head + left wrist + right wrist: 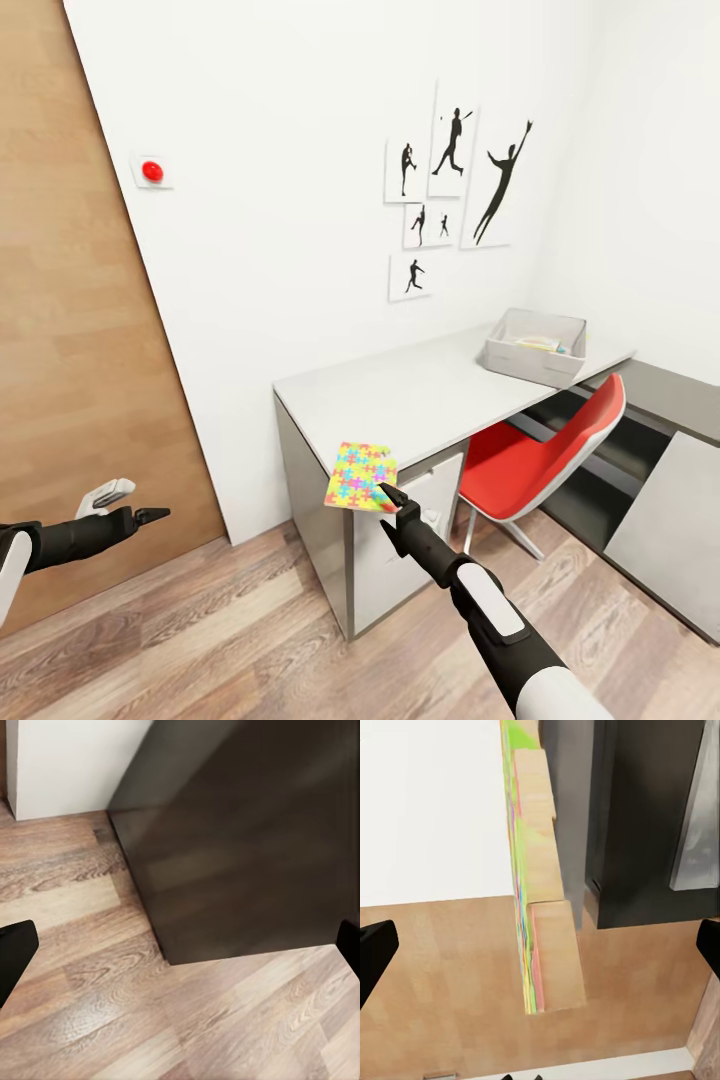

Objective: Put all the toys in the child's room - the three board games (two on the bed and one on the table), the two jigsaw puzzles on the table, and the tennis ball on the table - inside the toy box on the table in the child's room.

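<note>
Right gripper [392,497] is open around one edge of a jigsaw puzzle [359,476], resting on the table's [400,395] near corner, far from the toy box [535,347]; a thin grip could let it slip during the carry

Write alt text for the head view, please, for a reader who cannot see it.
The right gripper is open around the edge of a jigsaw puzzle lying on the near end of a white table. A grey toy box sits at the far end, above a red chair; the left gripper is empty.
</note>
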You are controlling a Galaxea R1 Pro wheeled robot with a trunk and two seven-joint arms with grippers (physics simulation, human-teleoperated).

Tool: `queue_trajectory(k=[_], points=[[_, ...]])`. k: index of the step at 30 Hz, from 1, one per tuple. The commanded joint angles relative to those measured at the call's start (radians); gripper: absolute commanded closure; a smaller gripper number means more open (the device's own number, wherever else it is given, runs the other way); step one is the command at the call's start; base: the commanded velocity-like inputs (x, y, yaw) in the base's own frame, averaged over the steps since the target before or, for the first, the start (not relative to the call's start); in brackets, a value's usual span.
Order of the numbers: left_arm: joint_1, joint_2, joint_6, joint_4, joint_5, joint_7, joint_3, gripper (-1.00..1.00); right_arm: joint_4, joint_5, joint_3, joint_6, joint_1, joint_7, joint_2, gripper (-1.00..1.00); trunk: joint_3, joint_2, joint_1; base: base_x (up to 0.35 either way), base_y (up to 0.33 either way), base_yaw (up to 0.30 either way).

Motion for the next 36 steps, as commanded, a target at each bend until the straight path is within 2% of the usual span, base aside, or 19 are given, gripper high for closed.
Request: queue_trajectory(k=[1, 26, 27, 36], points=[[-0.001, 0.000, 0.006, 0.000, 0.000, -0.003, 0.001, -1.00, 0.001, -0.007, 0.001, 0.003, -0.001, 0.001, 0.000, -1.00, -0.001, 0.000, 0.000, 0.000, -0.083, 0.000], [-0.001, 0.000, 0.004, 0.000, -0.001, -0.003, 0.001, -1.00, 0.001, -0.005, 0.004, 0.003, -0.001, 0.000, 0.000, -1.00, -0.001, 0.000, 0.000, 0.000, -0.010, 0.000], [-0.001, 0.000, 0.004, 0.000, -0.001, -0.003, 0.001, -1.00, 0.001, -0.005, 0.004, 0.003, -0.001, 0.000, 0.000, 1.00, -0.001, 0.000, 0.000, 0.000, 0.000, 0.000], [-0.001, 0.000, 0.003, 0.000, -0.001, -0.003, 0.001, -1.00, 0.001, -0.006, 0.004, 0.003, -0.001, 0.001, 0.000, 1.00, -0.001, 0.000, 0.000, 0.000, 0.000, 0.000]])
